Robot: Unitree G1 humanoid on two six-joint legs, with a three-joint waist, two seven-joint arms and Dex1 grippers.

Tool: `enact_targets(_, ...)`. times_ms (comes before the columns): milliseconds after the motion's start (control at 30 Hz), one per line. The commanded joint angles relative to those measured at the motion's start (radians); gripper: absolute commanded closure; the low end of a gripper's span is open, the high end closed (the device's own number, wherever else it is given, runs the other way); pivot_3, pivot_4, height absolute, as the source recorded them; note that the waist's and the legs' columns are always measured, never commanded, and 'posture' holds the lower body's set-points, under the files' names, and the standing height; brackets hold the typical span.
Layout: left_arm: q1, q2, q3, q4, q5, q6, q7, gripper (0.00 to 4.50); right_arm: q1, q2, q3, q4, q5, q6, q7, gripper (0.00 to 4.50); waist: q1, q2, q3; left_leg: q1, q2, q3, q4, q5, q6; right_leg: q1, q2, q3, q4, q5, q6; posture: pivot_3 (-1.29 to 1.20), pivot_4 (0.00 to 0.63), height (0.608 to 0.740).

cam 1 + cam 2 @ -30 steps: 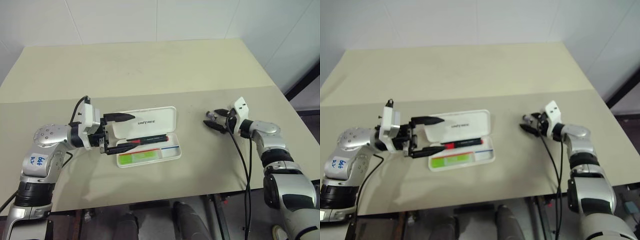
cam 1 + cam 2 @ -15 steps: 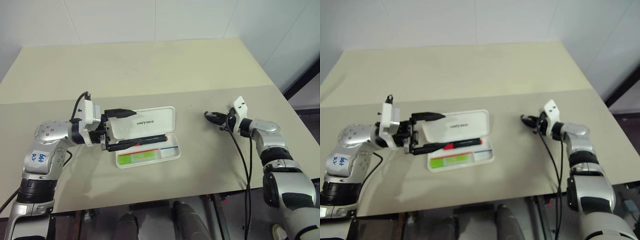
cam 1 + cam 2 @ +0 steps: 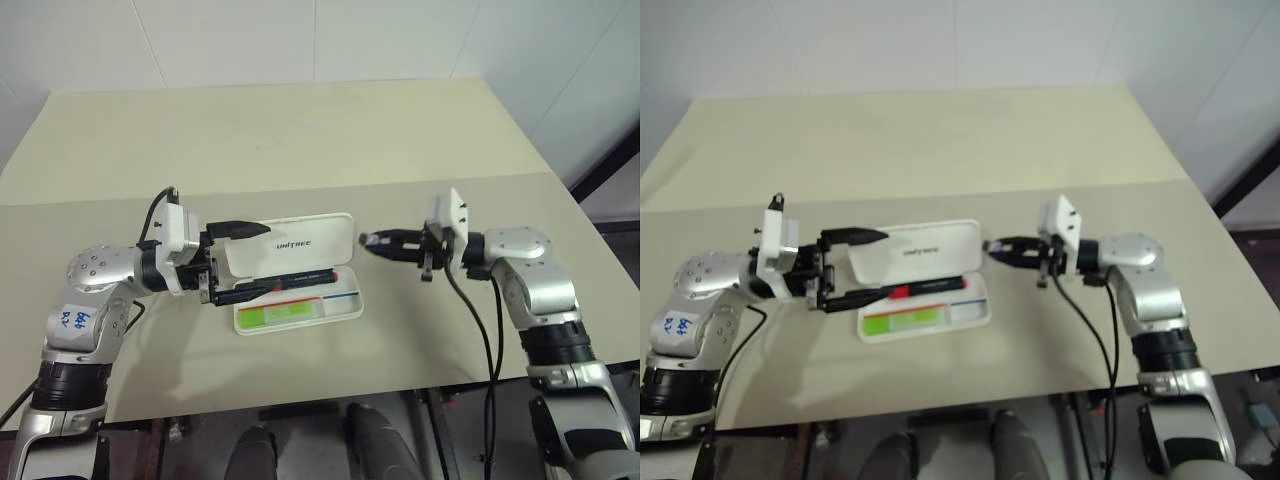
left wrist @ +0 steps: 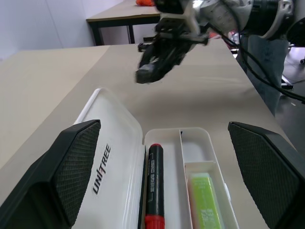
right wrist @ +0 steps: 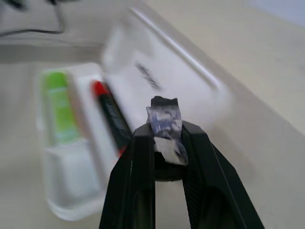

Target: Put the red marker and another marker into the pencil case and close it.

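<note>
Markers, both of them, lie inside the pencil case [image 3: 296,279], which sits open on our beige worktop [image 3: 300,140] with its lid, printed "UNITREE", thrown back flat on the far side. We see the red marker [image 4: 154,187] in the channel next to the hinge, red cap toward our left arm and black barrel running along the case. The lime-green marker [image 4: 205,202] rests in the neighbouring compartment beyond a thin divider, on the side nearer us. Our left pincer [image 3: 238,262] hovers at the left end of the case, pointing level along it with its two fingers spread wide, one over the lid's corner and one over the tray's edge; we cannot tell whether either touches the plastic. Our right pincer [image 3: 378,243] hangs in the air just beside the right end of the lid, aimed toward it, its fingers [image 5: 143,181] pressed together on a small dark stub wrapped in pale tape [image 5: 165,125], clear of the case.
</note>
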Motion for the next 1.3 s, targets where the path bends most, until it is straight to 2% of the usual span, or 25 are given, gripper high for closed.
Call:
enact_targets(33,0.006,0.015,0.030,-0.039,-0.008,-0.007,0.006,0.00,0.017,0.010,0.045,-0.092,0.034,0.036,0.013,4.11,0.000,0.000,0.000,0.000,0.000,0.000,0.000,0.000,0.000,0.000,0.000,0.000,0.000,0.000,0.000,0.00,0.150,0.740)
enact_targets(533,0.003,0.027,0.029,-0.051,-0.011,0.003,0.012,0.00,-0.012,0.042,0.189,0.078,-0.043,-0.038,0.087,4.11,0.000,0.000,0.000,0.000,0.000,0.000,0.000,0.000,0.000,0.000,0.000,0.000,-0.001,0.000,0.000,0.00,0.150,0.740)
enact_targets(1067,0.006,0.038,0.034,-0.064,-0.010,0.007,0.017,0.00,-0.054,0.077,0.208,0.257,-0.117,-0.142,0.129,4.11,-0.002,0.000,0.000,0.000,0.000,0.000,0.001,0.000,0.000,0.000,0.000,0.000,0.000,0.000,0.000,0.00,0.150,0.740)
enact_targets(1300,0.001,0.038,0.035,-0.067,-0.010,0.007,0.021,0.00,-0.088,0.092,0.201,0.296,-0.134,-0.198,0.132,1.69,-0.003,0.000,0.000,0.001,0.000,0.000,0.001,0.000,0.000,0.000,0.000,0.000,0.001,0.000,0.000,0.00,0.150,0.740)
